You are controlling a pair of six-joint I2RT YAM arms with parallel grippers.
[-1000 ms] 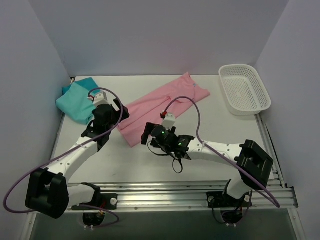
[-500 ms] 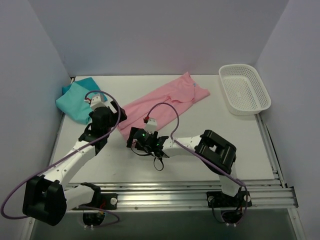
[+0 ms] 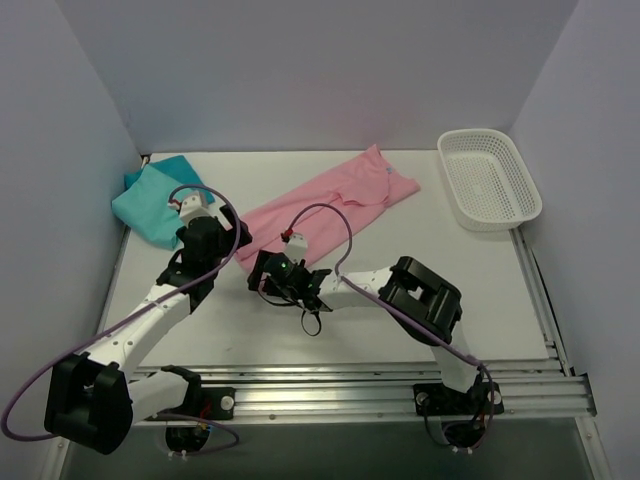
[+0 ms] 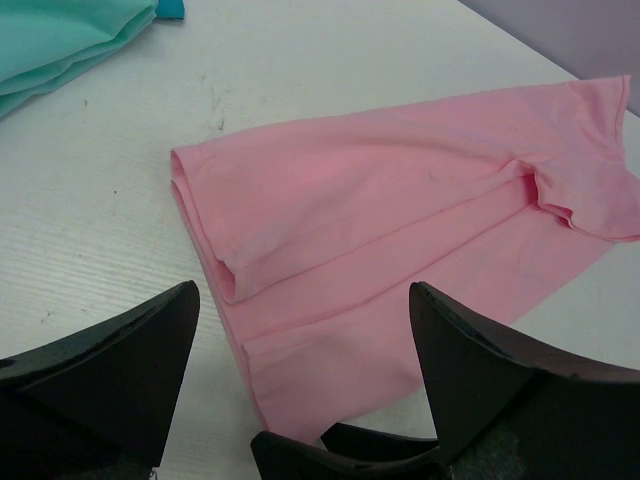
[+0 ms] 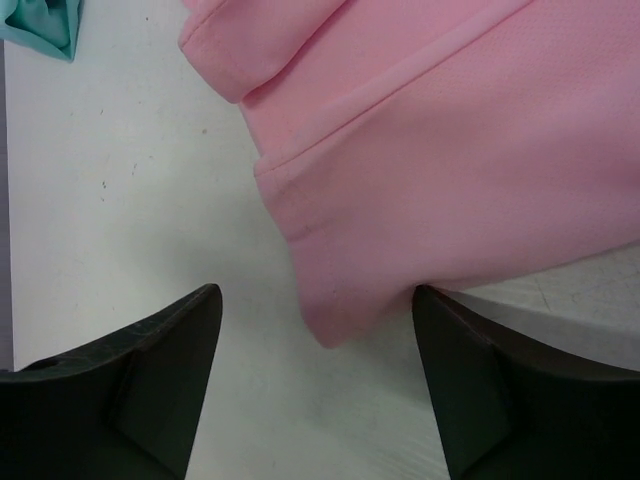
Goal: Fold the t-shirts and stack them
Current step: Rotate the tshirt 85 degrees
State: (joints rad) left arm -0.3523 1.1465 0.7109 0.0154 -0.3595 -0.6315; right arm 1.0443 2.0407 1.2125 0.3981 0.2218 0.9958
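the pink t-shirt (image 3: 325, 205) lies flat on the white worktop (image 3: 420, 290), folded lengthwise into a long strip. the strip runs on a slant from just left of the middle toward the far right. there a sleeve fans out, short of the white mesh basket (image 3: 489, 178) in the far right corner. the teal t-shirt (image 3: 152, 200) sits bunched in the far left corner, apart from the pink one.

the left gripper (image 3: 218, 240) hangs over the worktop just beside the strip's near left end, on its left side. its jaws stand wide apart and hold nothing. in the left wrist view the hem end of the pink shirt lies ahead of them, its layers stepped one over another. an edge of the teal shirt shows at the upper left of that view.

the right gripper (image 3: 264, 272) reaches across from the right arm to the same end of the strip, at its nearest corner. its jaws are apart too. in the right wrist view the rounded corner of the pink cloth lies in the gap between them, and they are not pinching it. whether the tips touch the worktop cannot be told. the two grippers are near each other, with the strip's end between them.
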